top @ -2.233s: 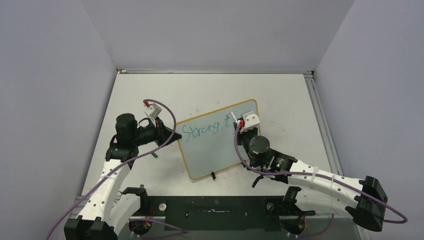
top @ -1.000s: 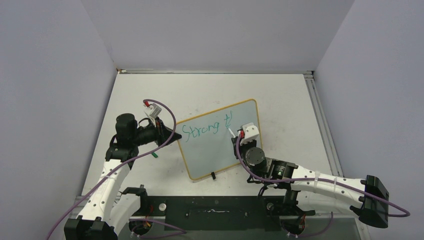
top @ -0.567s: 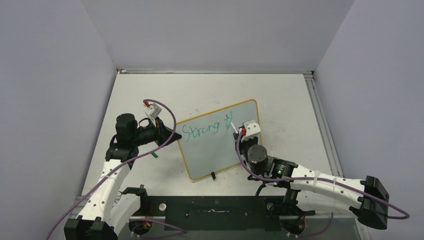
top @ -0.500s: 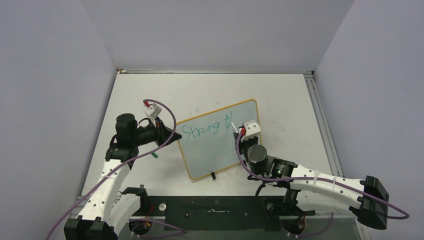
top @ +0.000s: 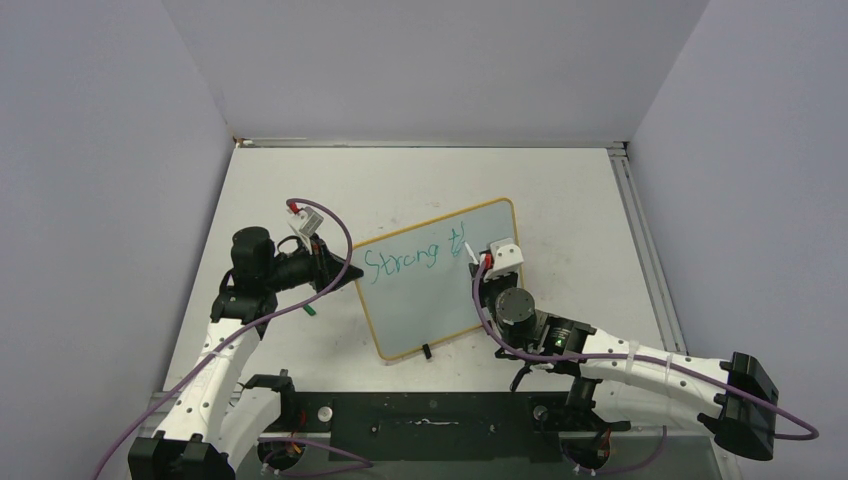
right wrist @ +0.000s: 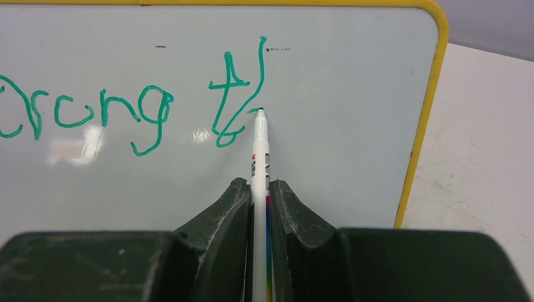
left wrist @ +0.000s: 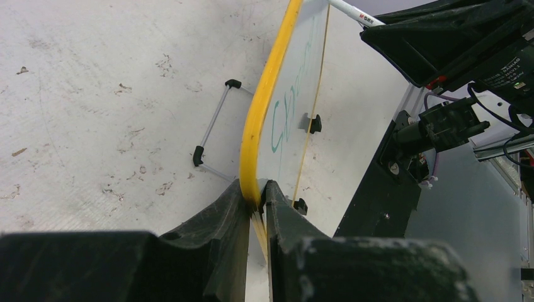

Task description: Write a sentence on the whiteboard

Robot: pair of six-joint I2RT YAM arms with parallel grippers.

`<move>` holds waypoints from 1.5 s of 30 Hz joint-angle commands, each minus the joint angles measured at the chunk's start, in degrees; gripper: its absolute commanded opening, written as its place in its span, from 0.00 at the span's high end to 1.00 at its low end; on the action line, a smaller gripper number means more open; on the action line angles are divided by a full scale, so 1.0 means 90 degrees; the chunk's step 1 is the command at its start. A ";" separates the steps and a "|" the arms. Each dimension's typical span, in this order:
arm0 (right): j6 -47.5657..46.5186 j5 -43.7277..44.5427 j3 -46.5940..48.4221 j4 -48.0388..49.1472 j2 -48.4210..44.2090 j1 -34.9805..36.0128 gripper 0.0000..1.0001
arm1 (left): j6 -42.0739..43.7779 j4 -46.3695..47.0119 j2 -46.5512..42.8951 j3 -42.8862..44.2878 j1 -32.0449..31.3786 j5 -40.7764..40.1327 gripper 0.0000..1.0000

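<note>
1. Right gripper (right wrist: 259, 184): jaws clamped on the barrel of a white marker (right wrist: 259, 148), which runs out forward between the fingers.
2. Marker tip: down on the whiteboard (right wrist: 340, 113), just right of the tall stroke after the "t".
3. The sentence (right wrist: 154, 93): green script, reading "Strong t" plus that one stroke, in a single line along the board's upper part. The lower part of the board is unmarked.
4. Left gripper (left wrist: 255, 194): jaws pinched tight on the board's yellow frame, at the short edge on the left side.
5. Whiteboard position: mid-table between the two arms, turned askew, its right end further from the bases.
6. Behind the board, in the left wrist view, a wire stand (left wrist: 211, 123) with black end caps rests on the table (top: 560, 190).
7. Two black clips (left wrist: 313, 123) sit on the board's near long edge.
</note>
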 commanded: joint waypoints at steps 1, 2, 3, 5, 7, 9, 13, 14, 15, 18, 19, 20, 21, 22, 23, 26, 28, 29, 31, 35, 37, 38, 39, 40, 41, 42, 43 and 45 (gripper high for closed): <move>0.0208 0.0186 0.0131 -0.0114 0.0016 -0.0047 0.95 | 0.0201 0.0159 -0.0060 0.0049 -0.0034 -0.0039 1.00; 0.0247 0.0180 0.0120 -0.0147 0.0008 -0.0047 0.95 | 0.0204 0.0157 -0.0060 0.0049 -0.0034 -0.0041 1.00; 0.0290 0.0167 0.0095 -0.0185 -0.0005 -0.0047 0.95 | 0.0202 0.0157 -0.0060 0.0041 -0.0031 -0.0039 1.00; 0.0373 0.0131 0.0063 -0.0260 -0.0035 -0.0047 0.95 | 0.0203 0.0162 -0.0060 0.0043 -0.0034 -0.0040 1.00; 0.0456 0.0122 0.0027 -0.0361 -0.0050 -0.0047 0.95 | 0.0201 0.0162 -0.0060 0.0048 -0.0034 -0.0044 1.00; 0.0531 0.0114 -0.0010 -0.0438 -0.0067 -0.0047 0.95 | 0.0196 0.0157 -0.0061 0.0049 -0.0033 -0.0042 1.00; 0.0662 0.0109 -0.0078 -0.0548 -0.0103 -0.0039 0.95 | 0.0199 0.0159 -0.0070 0.0048 -0.0033 -0.0037 1.00; 0.0693 0.0113 -0.0098 -0.0571 -0.0119 -0.0038 0.95 | 0.0199 0.0159 -0.0064 0.0048 -0.0034 -0.0030 1.00; 0.0721 0.0121 -0.0116 -0.0590 -0.0141 -0.0030 0.95 | 0.0197 0.0161 -0.0061 0.0049 -0.0029 -0.0034 1.00; 0.0801 0.0124 -0.0144 -0.0695 -0.0179 -0.0002 0.95 | 0.0197 0.0157 -0.0060 0.0046 -0.0034 -0.0032 1.00; 0.0822 0.0135 -0.0151 -0.0720 -0.0186 0.0012 0.95 | 0.0196 0.0164 -0.0060 0.0042 -0.0034 -0.0029 1.00; 0.0836 0.0153 -0.0160 -0.0732 -0.0205 0.0024 0.95 | 0.0196 0.0162 -0.0060 0.0047 -0.0034 -0.0029 1.00; 0.0839 0.0171 -0.0170 -0.0743 -0.0221 0.0043 0.95 | 0.0196 0.0168 -0.0060 0.0049 -0.0034 -0.0030 1.00; 0.0830 0.0174 -0.0164 -0.0739 -0.0234 0.0047 0.95 | 0.0198 0.0167 -0.0060 0.0047 -0.0034 -0.0022 1.00; 0.0809 0.0180 -0.0159 -0.0735 -0.0239 0.0045 0.95 | 0.0196 0.0166 -0.0060 0.0048 -0.0034 -0.0022 1.00; 0.0707 0.0194 -0.0082 -0.0701 -0.0289 0.0050 0.95 | 0.0197 0.0160 -0.0060 0.0049 -0.0034 -0.0029 1.00; 0.0592 0.0164 -0.0018 -0.0708 -0.0362 0.0053 0.95 | 0.0196 0.0159 -0.0069 0.0058 -0.0034 -0.0059 1.00; 0.0537 0.0156 0.0040 -0.0704 -0.0410 0.0072 0.95 | 0.0196 0.0157 -0.0070 0.0059 -0.0034 -0.0067 1.00; 0.0470 0.0161 0.0094 -0.0722 -0.0558 0.0098 0.95 | 0.0205 0.0147 -0.0078 0.0069 -0.0032 -0.0086 1.00; 0.0316 0.0155 0.0172 -0.0709 -0.0733 0.0024 0.95 | 0.0206 0.0138 -0.0080 0.0064 -0.0033 -0.0090 1.00; 0.0212 0.0054 0.0169 -0.0651 -0.0759 -0.0108 0.95 | 0.0216 0.0153 -0.0072 0.0064 -0.0034 -0.0093 1.00; 0.0155 -0.0016 0.0161 -0.0596 -0.0772 -0.0170 0.95 | 0.0216 0.0142 -0.0070 0.0068 -0.0034 -0.0091 1.00; 0.0102 -0.0081 0.0173 -0.0560 -0.0768 -0.0232 0.95 | 0.0216 0.0139 -0.0078 0.0064 -0.0034 -0.0081 1.00; 0.0067 -0.0138 0.0178 -0.0518 -0.0754 -0.0289 0.95 | 0.0216 0.0137 -0.0079 0.0067 -0.0026 -0.0079 1.00; 0.0023 -0.0185 0.0192 -0.0476 -0.0734 -0.0348 0.95 | 0.0216 0.0137 -0.0080 0.0069 -0.0032 -0.0082 1.00; -0.0018 -0.0256 0.0204 -0.0436 -0.0707 -0.0391 0.95 | 0.0216 0.0137 -0.0075 0.0069 -0.0032 -0.0078 1.00; -0.0049 -0.0325 0.0215 -0.0381 -0.0659 -0.0423 0.95 | 0.0216 0.0137 -0.0075 0.0069 -0.0029 -0.0084 1.00; -0.0107 -0.0391 0.0232 -0.0283 -0.0581 -0.0457 0.95 | 0.0216 0.0140 -0.0079 0.0069 -0.0031 -0.0079 1.00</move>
